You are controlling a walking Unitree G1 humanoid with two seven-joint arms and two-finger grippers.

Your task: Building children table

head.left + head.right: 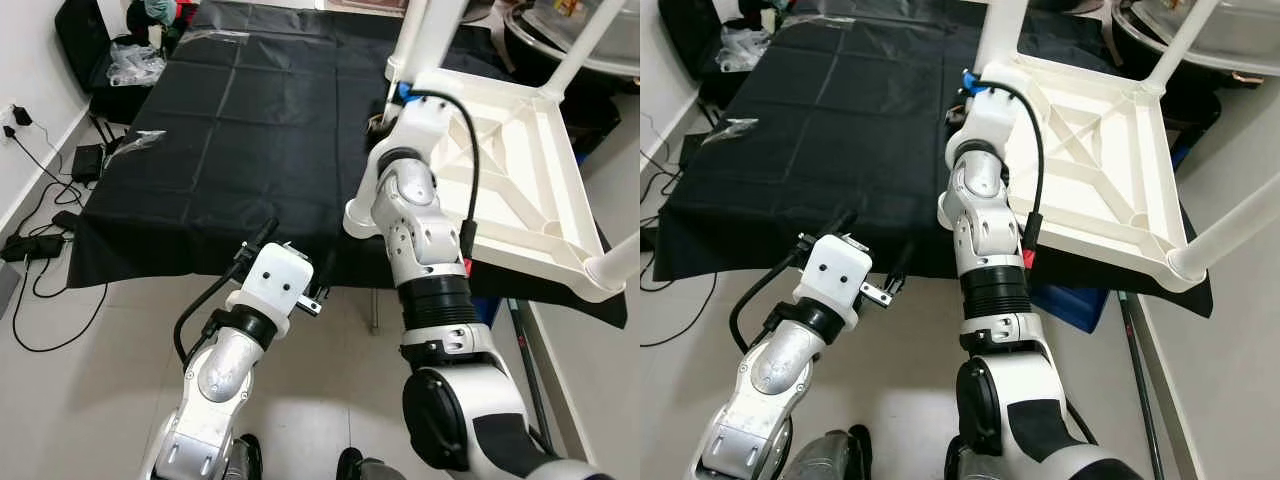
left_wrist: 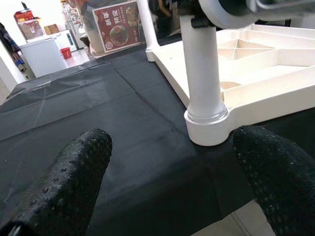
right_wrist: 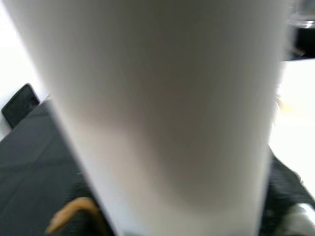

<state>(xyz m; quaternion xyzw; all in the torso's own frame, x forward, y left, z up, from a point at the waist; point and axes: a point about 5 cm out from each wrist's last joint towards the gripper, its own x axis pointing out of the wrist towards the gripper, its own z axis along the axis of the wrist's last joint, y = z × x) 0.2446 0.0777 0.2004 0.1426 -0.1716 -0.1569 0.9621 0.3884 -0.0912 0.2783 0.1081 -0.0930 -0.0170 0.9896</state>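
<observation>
Hovering low at the near edge of the black cloth-covered table, left gripper spread wide, grasping nothing. Resting upside down further right, white plastic children's tabletop, legs upward. Right gripper against white tubular leg; grip impossible to tell.

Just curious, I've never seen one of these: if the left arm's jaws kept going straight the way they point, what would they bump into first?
Probably the white table leg standing in its corner socket, ahead of the open left gripper; depth is uncertain.
</observation>
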